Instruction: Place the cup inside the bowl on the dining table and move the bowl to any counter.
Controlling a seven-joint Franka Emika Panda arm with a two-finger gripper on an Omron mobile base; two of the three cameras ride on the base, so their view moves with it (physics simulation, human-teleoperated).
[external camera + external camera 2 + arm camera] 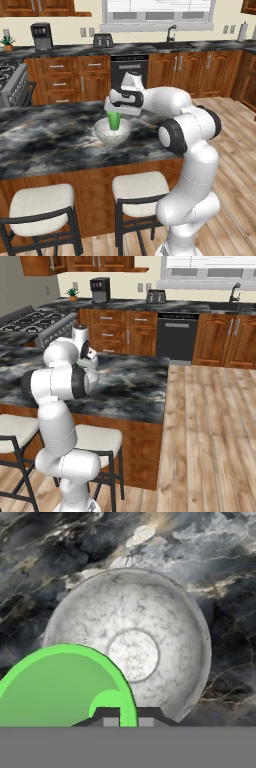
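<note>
The bright green cup [115,120] hangs upright over the pale speckled bowl [112,133], its lower part down inside the bowl's rim. My gripper [116,114] is shut on the cup from above. In the hand view the fingertips [111,721] pinch the cup's wall, the cup [60,687] fills the lower left, and the bowl [170,622] lies open below with its flat inner base bare. The bowl rests on the dining table [50,137], near its right half, on the marbled top [225,562].
Two white-cushioned stools [42,202] [140,187] stand at the table's near side. Behind the table runs the counter [65,51] with a sink and tap [171,41], a toaster [103,40] and a coffee machine [42,36]. A stove [11,80] stands at the left. Wood floor [215,421] lies to the right.
</note>
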